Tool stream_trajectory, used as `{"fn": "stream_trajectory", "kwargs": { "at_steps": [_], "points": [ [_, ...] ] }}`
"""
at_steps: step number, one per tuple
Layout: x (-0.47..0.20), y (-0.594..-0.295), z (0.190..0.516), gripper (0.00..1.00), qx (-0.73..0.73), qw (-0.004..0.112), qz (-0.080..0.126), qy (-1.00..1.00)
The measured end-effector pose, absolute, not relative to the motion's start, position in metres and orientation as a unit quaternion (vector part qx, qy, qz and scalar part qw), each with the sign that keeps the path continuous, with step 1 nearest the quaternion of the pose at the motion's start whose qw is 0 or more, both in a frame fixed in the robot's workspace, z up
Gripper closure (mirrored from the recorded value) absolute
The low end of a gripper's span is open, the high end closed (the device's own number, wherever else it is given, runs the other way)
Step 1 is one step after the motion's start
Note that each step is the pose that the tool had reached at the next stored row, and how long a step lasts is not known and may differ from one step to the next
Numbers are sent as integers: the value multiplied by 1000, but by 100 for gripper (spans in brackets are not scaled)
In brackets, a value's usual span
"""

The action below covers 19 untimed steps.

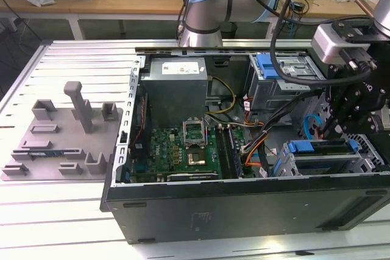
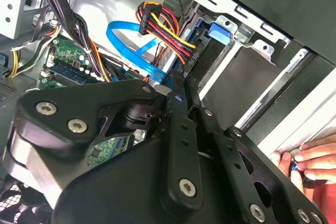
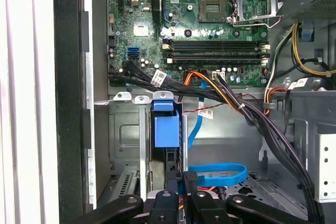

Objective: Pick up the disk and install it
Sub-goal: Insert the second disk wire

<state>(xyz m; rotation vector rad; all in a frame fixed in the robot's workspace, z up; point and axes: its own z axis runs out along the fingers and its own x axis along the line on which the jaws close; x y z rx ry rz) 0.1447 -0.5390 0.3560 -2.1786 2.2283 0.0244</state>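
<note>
Remote inspection of the cell, exterior view. The open case [image 1: 244, 211] lies on its side on the table [image 1: 55, 223], board [image 1: 183, 150] facing up. A grey fixture [image 1: 61, 138] sits at 9 o'clock from the case, apart from it. A drive cage [image 1: 286, 68] with a blue handle stands at the case's 1 o'clock corner.

The disk [image 1: 317, 148] stands on edge in the bay at the case's 4 o'clock corner, its blue carrier uppermost. In the first wrist view I see the same disk [image 3: 167, 129] seated between the bay's metal walls, blue tab towards the board, with a blue cable [image 3: 218, 174] looped just beside it.

The gripper [image 1: 334, 129] hangs over that bay, at 3 o'clock from the board. In both wrist views its fingertips [image 3: 189, 178] are drawn together with no gap that I can see, tip [image 2: 178, 85] right at the disk's outer edge. I cannot tell whether they touch the disk; something thin is most likely clamped between them.

In the second wrist view, a person's hands hold a small thing out beyond the case's outer wall.
</note>
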Motion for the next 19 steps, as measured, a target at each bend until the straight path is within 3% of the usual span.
{"fn": "stream_trajectory", "kwargs": {
  "at_steps": [19],
  "points": [
    [146, -540, 352, 84, -699, 12, 8, 715]
  ]
}}
